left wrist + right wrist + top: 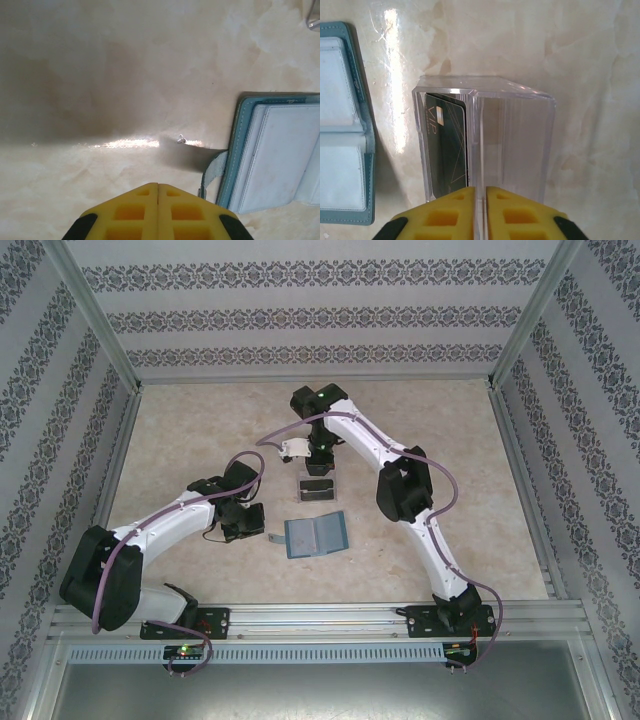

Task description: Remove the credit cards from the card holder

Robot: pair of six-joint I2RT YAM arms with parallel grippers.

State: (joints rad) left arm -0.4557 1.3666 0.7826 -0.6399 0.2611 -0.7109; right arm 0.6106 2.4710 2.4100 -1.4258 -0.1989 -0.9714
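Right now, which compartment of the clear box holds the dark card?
The compartment on the side of the blue card holder. The dark card sits in it; the other compartment looks empty.

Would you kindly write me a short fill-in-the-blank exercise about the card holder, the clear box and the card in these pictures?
1. The blue card holder on the table is not folded shut but lies ___.
2. In the right wrist view, the credit card stands in the clear box's ___ compartment.
3. The credit card bears the letters ___.
4. In the top view, the strap tab sticks out from the card holder's ___ side.
Missing words: open; left; VIP; left.
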